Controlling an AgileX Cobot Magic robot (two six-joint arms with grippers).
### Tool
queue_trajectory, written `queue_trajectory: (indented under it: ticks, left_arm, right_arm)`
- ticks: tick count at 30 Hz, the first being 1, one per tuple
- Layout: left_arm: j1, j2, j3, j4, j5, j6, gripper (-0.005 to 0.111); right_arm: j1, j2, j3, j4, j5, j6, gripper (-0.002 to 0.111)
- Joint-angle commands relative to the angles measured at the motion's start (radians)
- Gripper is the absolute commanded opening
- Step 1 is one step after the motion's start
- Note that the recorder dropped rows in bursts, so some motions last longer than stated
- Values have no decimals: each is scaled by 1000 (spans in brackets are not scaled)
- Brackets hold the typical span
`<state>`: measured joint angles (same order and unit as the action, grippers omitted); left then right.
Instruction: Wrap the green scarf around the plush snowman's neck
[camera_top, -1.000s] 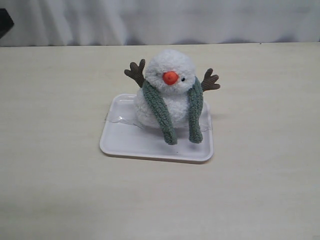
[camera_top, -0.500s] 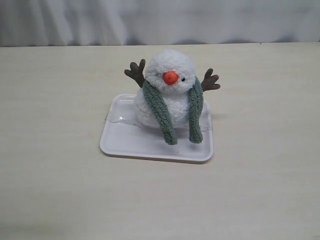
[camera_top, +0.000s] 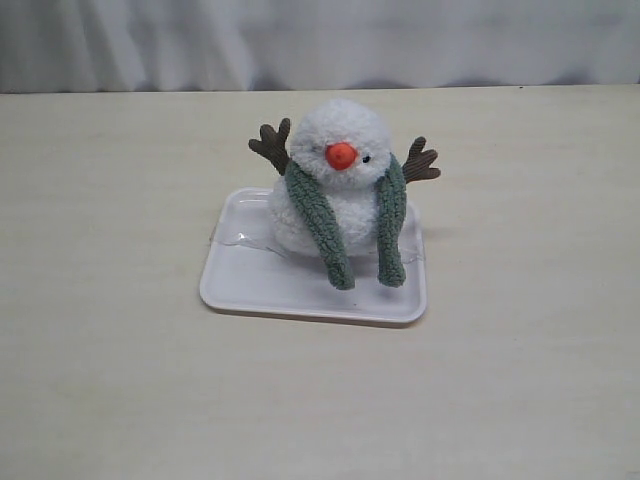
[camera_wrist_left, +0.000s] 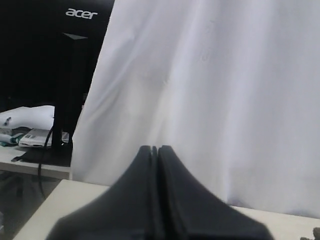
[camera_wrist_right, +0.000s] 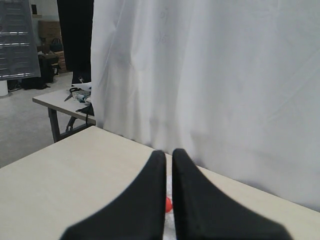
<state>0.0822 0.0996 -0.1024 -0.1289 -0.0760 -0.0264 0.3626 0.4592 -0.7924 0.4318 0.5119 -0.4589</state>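
Observation:
The plush snowman (camera_top: 340, 130) sits upright on a white tray (camera_top: 250, 280) in the exterior view. The green scarf (camera_top: 318, 225) lies around the snowman's neck (camera_top: 347, 190), and both ends hang down its front onto the tray, uncrossed. Neither gripper shows in the exterior view. In the left wrist view my left gripper (camera_wrist_left: 154, 148) is shut and empty, facing the white curtain. My right gripper (camera_wrist_right: 169, 152) is shut with a thin slit between its fingers and holds nothing. The snowman's orange nose (camera_wrist_right: 168, 204) shows through that slit, far beyond the fingertips.
A pale tabletop (camera_top: 110, 200) surrounds the tray, with a white curtain (camera_top: 400, 40) along its far edge. The left wrist view shows a black Acer monitor (camera_wrist_left: 75, 60) on a side table beyond the curtain. Another side table (camera_wrist_right: 65, 100) stands in the right wrist view.
A dark shape at the top left corner of the exterior view one second ago is gone. The snowman, scarf and tray have not moved.

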Motion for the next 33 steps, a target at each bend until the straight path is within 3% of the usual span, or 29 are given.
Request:
queue_trajectory:
  ticks: [1, 11, 20, 28, 33]
  left_arm:
    - [1, -100, 49, 160, 48, -113, 0]
    - [-7, -100, 102, 196, 111, -155, 0]
    - [-142, -100, 102, 203, 216, -49, 0]
    - [-127, -100, 102, 220, 384, -49, 0]
    - [-127, -100, 102, 224, 397, -48, 0]
  right_arm:
    - [1, -6, 3, -1, -7, 2, 4]
    - [1, -8, 3, -1, -8, 2, 4]
    - [1, -8, 3, -1, -8, 2, 4]
    - [1, -8, 3, -1, -10, 2, 4]
    - [1, -8, 3, -1, -10, 2, 4]
